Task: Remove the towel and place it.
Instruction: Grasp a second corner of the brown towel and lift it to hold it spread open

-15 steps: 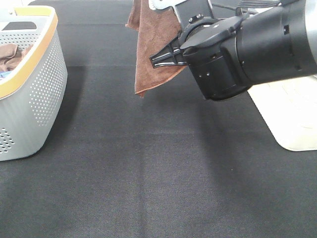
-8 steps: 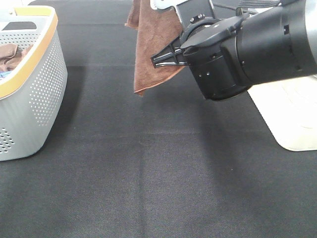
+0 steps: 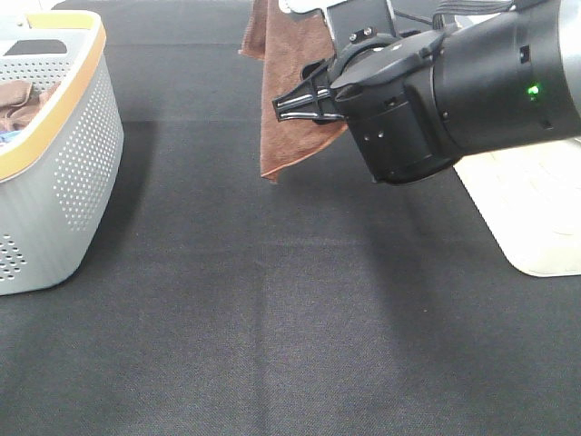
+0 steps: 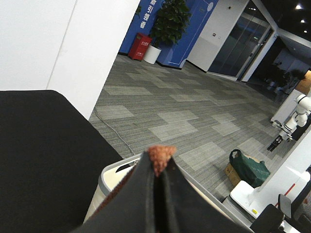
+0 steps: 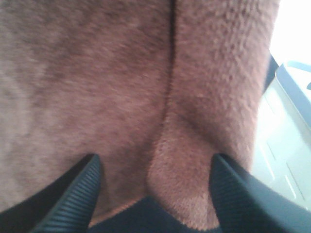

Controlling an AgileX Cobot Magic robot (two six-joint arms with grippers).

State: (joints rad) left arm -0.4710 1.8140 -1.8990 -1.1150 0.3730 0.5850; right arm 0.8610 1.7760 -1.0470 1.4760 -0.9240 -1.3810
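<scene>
Left pincer (image 4: 156, 162) is clamping a corner of the towel (image 3: 283, 64), which is hanging at top centre of the high view. Right pincer (image 5: 155, 184) is sitting wide, one finger on either side of the cloth. It should be closing on a full fold, not the thin edge, and staying clear of the surface (image 3: 272, 318).

This looks like a robotics lab or demo space set up in an open office building, not a home. Beyond the black cloth-covered worktable (image 3: 272, 345), the left wrist view shows a wide floor of grey carpet tiles (image 4: 194, 116), a blue wall with white lettering (image 4: 194, 29), a large potted plant (image 4: 167, 19), a red cabinet (image 4: 139, 46) and dark glass partitions (image 4: 238, 43). A white robot (image 4: 297, 114) stands at the far side, near a green bag (image 4: 249, 167) on the floor.
</scene>
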